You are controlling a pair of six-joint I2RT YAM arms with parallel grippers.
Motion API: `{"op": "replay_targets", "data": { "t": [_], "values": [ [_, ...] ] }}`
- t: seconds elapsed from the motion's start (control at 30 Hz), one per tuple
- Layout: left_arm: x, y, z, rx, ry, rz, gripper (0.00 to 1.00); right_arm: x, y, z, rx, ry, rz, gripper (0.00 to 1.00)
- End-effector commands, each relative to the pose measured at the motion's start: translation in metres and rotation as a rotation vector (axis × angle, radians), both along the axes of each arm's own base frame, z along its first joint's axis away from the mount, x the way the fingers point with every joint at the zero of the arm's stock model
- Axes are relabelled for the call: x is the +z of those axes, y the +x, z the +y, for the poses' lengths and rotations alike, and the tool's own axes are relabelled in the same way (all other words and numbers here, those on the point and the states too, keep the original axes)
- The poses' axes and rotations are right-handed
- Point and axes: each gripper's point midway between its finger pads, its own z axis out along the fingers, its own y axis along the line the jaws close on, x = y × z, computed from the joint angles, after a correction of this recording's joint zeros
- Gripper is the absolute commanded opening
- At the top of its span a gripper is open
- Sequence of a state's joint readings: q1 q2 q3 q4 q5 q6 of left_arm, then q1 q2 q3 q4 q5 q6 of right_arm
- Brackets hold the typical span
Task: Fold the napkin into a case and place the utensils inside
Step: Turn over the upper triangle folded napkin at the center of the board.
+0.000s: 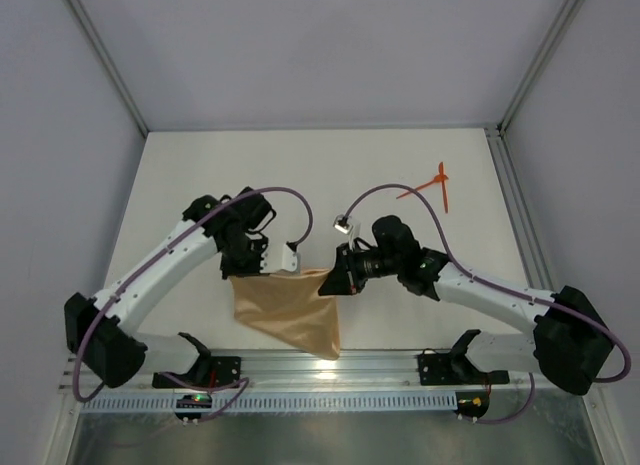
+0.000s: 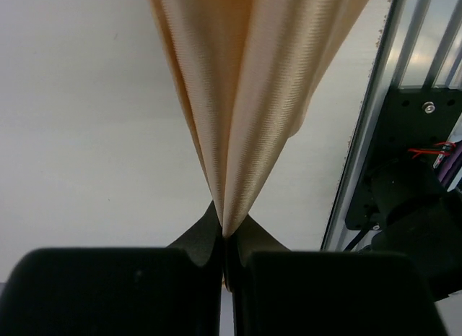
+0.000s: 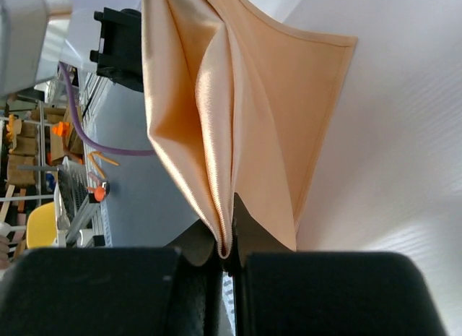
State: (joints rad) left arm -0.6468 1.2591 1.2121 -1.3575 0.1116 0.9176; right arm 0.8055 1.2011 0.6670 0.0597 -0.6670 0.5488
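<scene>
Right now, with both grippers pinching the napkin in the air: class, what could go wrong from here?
The left gripper and right gripper each pinch only a bunched edge of the napkin, so it may slip out. It hangs creased and could land wrinkled, spoiling the fold. The utensils lie crossed, which may make picking one up awkward.

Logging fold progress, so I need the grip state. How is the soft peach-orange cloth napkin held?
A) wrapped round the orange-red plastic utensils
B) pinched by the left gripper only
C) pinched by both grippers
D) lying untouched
C: the left gripper and the right gripper each have their jaws shut on a bunched fold of the soft peach-orange cloth napkin, which spans between them.
</scene>
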Motion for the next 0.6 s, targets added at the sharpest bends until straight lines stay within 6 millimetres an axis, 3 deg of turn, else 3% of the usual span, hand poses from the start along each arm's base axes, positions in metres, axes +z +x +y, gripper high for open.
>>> {"op": "replay_targets", "data": {
  "t": [0.0, 0.13, 0.37, 0.4, 0.57],
  "values": [
    [0.000, -0.014, 0.014, -0.020, 0.071, 0.212, 0.00, -0.004, 0.016, -0.007, 0.018, 0.033, -0.007, 0.03],
    [-0.019, 0.034, 0.000, 0.021, 0.074, 0.273, 0.00, -0.021, 0.049, -0.021, -0.044, 0.023, 0.012, 0.03],
    [-0.057, 0.099, -0.021, 0.078, 0.081, 0.336, 0.00, -0.065, 0.106, -0.037, -0.139, -0.037, 0.075, 0.03],
    [-0.061, 0.105, -0.023, 0.087, 0.081, 0.337, 0.00, -0.076, 0.114, -0.041, -0.156, -0.053, 0.101, 0.03],
    [-0.086, 0.140, -0.036, 0.145, 0.070, 0.355, 0.00, -0.091, 0.144, -0.056, -0.238, -0.085, 0.114, 0.03]
  ]
}}
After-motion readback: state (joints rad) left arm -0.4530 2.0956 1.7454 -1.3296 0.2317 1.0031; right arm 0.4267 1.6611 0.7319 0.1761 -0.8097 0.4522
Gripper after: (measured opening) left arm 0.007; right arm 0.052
